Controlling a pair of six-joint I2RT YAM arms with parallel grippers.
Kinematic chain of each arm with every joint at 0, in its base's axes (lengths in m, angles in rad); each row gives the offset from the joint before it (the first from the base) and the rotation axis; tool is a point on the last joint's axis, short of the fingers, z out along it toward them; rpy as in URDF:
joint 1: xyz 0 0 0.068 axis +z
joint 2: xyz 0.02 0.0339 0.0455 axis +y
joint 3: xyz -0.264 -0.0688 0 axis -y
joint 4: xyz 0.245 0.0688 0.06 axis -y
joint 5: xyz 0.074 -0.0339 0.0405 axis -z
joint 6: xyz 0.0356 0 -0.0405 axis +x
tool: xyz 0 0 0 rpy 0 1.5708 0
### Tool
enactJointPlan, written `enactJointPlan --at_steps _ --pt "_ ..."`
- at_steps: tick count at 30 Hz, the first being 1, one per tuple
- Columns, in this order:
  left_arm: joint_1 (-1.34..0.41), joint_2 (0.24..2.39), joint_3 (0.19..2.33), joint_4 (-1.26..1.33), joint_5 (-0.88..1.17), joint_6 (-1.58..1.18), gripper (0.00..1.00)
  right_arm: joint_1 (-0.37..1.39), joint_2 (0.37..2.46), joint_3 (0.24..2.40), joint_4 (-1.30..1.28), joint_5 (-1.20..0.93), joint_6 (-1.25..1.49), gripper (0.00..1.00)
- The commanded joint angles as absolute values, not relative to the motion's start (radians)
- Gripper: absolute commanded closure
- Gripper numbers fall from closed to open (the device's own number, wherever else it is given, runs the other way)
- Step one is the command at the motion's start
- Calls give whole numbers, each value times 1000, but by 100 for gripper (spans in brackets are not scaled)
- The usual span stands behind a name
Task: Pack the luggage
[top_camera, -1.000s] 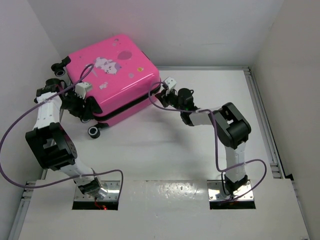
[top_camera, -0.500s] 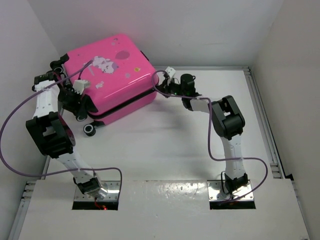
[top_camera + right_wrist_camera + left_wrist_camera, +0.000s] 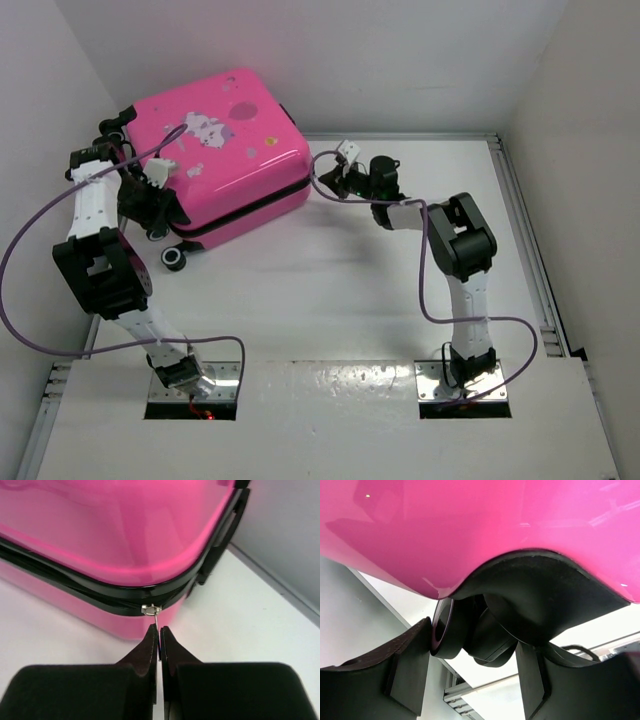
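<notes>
Shows the luggage point(image 3: 220, 140) flat on the table point(image 3: 330, 290), a wall point(image 3: 330, 60) close behind it. Puts the left gripper point(image 3: 152, 208) at the luggage's left end, a wheel point(image 3: 445, 630) caught between its fingers, a second wheel point(image 3: 174, 258) just nearer along that end. Puts the right gripper point(image 3: 159, 630) off the luggage's near right corner, pinched on the zipper pull point(image 3: 150, 609) at the seam there.

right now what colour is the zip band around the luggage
The zip band on the luggage is black; clearest in the right wrist view.
</notes>
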State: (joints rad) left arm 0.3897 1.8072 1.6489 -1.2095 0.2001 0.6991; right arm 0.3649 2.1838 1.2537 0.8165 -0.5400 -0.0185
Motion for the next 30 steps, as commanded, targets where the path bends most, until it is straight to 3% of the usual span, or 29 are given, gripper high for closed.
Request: enactJointPlan --at_steps 1,7,13,19,22,27,29,30 --pt "448 1933 1583 -476 -150 480 100 268 2163 1232 822 -290 -143 100" --pt "448 1946 1586 -466 -170 494 100 250 2302 1412 793 -209 -175 100" --pt "448 1994 1626 -466 -221 505 100 250 2528 1892 718 -164 -135 100" --pt "448 2046 1655 -466 -230 496 100 258 2747 2150 747 -282 -20 100" --pt "448 2046 1664 -466 -172 474 100 285 2798 2180 823 -304 35 100" --pt "457 1916 1580 -466 214 459 99 327 2815 2142 919 -339 107 100" --pt "442 1863 1556 -453 358 459 85 333 2794 2105 969 -363 135 100" --pt "430 1811 1555 -453 394 481 65 342 2787 2073 982 -373 143 100"
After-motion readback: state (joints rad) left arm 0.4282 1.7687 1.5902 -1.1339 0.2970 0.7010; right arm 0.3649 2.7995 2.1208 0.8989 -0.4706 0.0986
